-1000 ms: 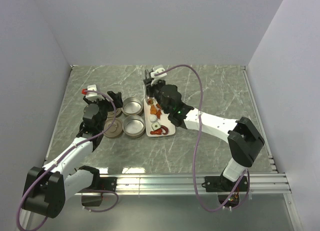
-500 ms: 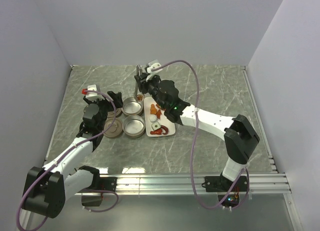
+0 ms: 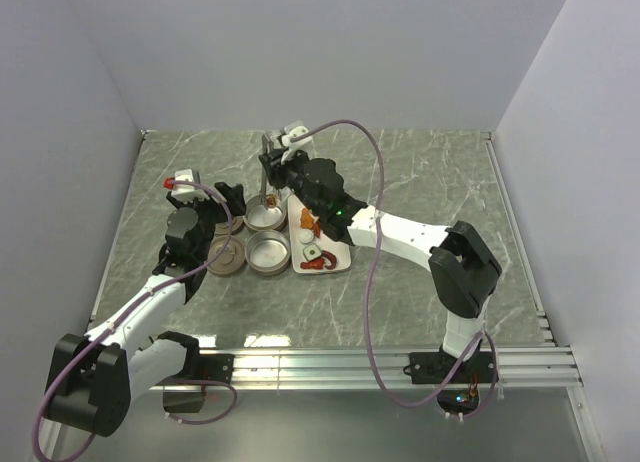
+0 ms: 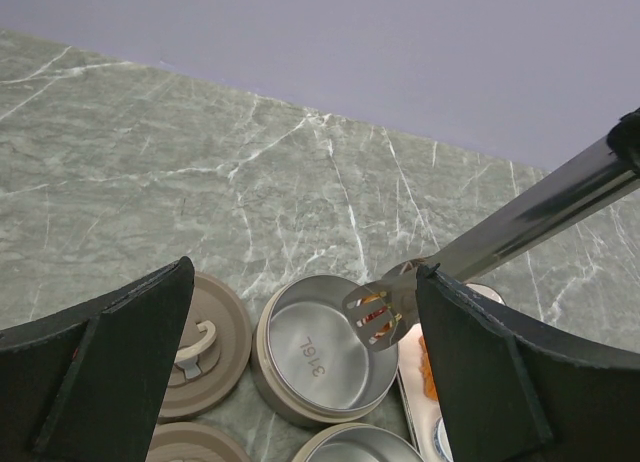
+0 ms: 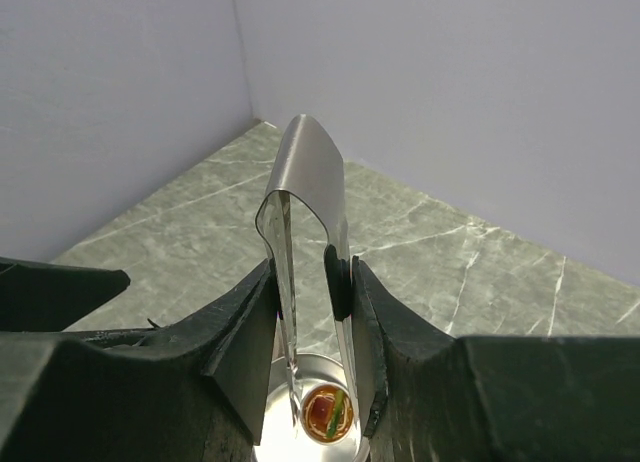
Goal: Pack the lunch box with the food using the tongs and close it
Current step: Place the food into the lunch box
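Note:
My right gripper point(image 3: 272, 174) point(image 5: 312, 282) is shut on the slim metal tongs point(image 5: 312, 177) point(image 4: 520, 222), which point down. Pinched between the slotted tong tips point(image 4: 378, 314) is a round red-orange piece of food with a green strip point(image 5: 326, 412). It hangs over the open far tin point(image 3: 264, 218) point(image 4: 318, 354) point(image 5: 276, 423) of the lunch box. The near tin point(image 3: 268, 253) stands open beside it. Two handled lids point(image 3: 227, 257) point(image 4: 203, 340) lie left of the tins. More food point(image 3: 314, 244) sits on the white tray point(image 3: 338, 262). My left gripper point(image 3: 228, 204) point(image 4: 305, 272) is open, just left of the far tin.
The tray lies right against the tins' right side. Purple cables point(image 3: 385, 192) arc over the right arm. Grey walls close in the marble table point(image 3: 430, 172) at the back and both sides.
The right arm has swung left from above the tray to above the far tin, carrying the tongs. The left arm has not moved.

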Controlling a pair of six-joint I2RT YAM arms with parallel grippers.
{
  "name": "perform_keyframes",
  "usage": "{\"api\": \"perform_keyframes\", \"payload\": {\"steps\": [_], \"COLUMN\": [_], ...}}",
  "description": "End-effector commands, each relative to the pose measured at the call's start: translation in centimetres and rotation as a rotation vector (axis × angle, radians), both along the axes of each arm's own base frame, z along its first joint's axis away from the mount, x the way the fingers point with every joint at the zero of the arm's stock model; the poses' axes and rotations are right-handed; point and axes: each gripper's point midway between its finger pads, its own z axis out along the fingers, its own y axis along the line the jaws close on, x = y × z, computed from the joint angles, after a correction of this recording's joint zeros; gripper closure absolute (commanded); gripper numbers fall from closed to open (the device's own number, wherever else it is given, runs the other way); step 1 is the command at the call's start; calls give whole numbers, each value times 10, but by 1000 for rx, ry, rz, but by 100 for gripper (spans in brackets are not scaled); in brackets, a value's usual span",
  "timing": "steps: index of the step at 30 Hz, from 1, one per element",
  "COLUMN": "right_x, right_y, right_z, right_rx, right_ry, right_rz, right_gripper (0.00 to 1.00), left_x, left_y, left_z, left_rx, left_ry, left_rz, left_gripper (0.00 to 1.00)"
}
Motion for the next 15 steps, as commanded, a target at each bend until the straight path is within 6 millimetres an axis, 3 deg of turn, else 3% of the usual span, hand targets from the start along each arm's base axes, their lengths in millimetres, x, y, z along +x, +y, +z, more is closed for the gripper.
{"api": "perform_keyframes", "payload": {"steps": [1,15], "right_x": [-3,0], "right_y": [8,13], "right_z": [44,41], "right_rx": [93,87], "right_ry": [-71,-69], "right_rz": [22,28], "right_gripper": [70,51], "left_x": [-2,-2], "left_y": [-3,-3], "left_z": [12,12], "left_rx": [-4,-5], "left_ry": [-45,-42], "left_rz": [-20,-20], "left_gripper": [1,1]}}
